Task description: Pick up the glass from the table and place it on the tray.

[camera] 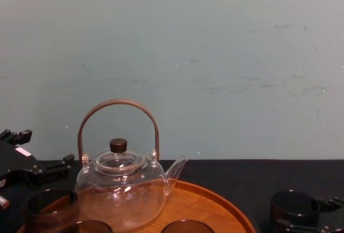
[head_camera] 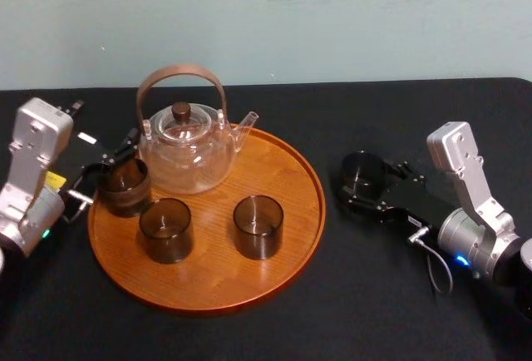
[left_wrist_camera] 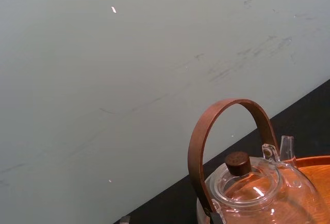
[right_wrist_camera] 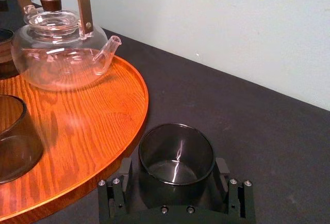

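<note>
Glass [right_wrist_camera: 176, 154] inside right pincer [right_wrist_camera: 175, 176], beside tray [right_wrist_camera: 77, 131]

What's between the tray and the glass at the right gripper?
Bare black table, per the right wrist view; the glass at the right gripper stands off the tray. The left gripper is at the tray's left edge.

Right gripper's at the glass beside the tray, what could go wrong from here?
The dark glass at the right gripper stands beside the tray's raised rim; carried low, it may clip it. A second glass and the glass teapot's spout sit nearest on the tray and could get bumped. The left gripper is at the tray's left edge.
</note>
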### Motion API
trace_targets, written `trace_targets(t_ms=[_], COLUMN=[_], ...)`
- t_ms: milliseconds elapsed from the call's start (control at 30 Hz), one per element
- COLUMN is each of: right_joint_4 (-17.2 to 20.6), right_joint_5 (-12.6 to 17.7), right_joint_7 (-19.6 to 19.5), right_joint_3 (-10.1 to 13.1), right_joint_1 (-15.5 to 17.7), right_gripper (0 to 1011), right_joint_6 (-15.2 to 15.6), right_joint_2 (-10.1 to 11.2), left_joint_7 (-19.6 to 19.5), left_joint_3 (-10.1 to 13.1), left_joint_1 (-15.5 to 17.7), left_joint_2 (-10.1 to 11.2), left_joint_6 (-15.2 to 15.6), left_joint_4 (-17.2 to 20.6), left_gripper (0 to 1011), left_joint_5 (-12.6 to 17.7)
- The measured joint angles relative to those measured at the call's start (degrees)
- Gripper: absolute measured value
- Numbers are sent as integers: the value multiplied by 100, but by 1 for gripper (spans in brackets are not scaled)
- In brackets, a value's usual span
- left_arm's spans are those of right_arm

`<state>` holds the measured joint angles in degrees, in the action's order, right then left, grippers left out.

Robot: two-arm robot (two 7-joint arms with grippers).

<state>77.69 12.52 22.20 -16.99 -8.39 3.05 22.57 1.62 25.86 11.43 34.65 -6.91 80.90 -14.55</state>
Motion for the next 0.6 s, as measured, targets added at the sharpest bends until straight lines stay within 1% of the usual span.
trace_targets(t_ms=[600], right_joint_4=[-219], right_joint_5=[-24], right_joint_7=[44], right_joint_3=[-46], right_joint_1=[-174], right_gripper=[1002], right_joint_6=[-98], right_joint_2=[-73], left_joint_7=[0], left_joint_3=[0], left_joint_1=[0], left_joint_2=[0], left_joint_6=[0], left_joint_4=[0], left_gripper=[1001], left_joint_5=[0])
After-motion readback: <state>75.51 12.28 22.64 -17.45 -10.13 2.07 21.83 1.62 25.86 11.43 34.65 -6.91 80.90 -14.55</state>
